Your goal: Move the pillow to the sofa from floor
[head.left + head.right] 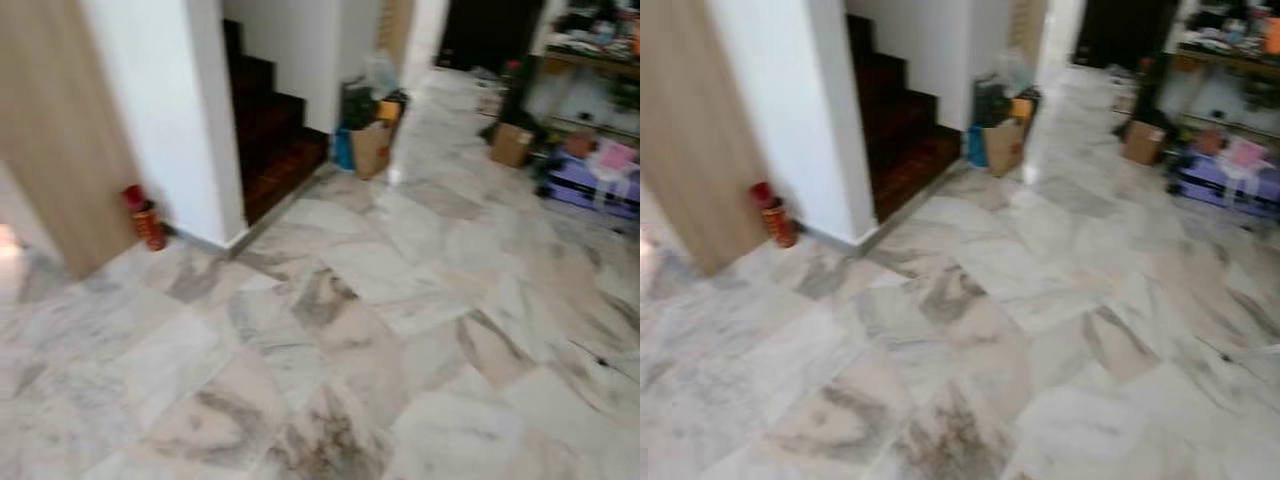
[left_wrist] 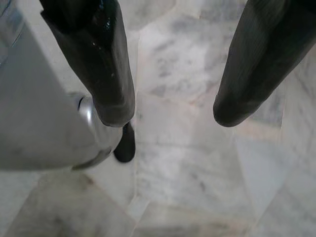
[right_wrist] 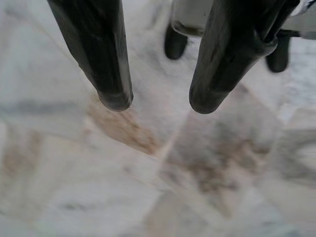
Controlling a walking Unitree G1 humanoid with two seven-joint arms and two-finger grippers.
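Note:
The head views are blurred and look across a marble tile floor (image 1: 380, 330). My left gripper (image 2: 173, 113) hangs over the floor tiles with its two black fingers (image 2: 111, 74) apart and nothing between them. My right gripper (image 3: 158, 101) also points down at the marble, its fingers (image 3: 98, 59) apart and empty. Part of my own silver leg and black foot (image 2: 123, 145) shows beside the left gripper.
A white pillar (image 1: 170, 110) stands at the left beside a wooden panel (image 1: 50, 130), with a red canister (image 1: 145, 218) at its base. Dark stairs (image 1: 270, 130) rise behind it. Bags and a box (image 1: 370, 125) sit by the stairs. Shelves, a cardboard box (image 1: 512, 145) and toys (image 1: 600, 170) crowd the far right.

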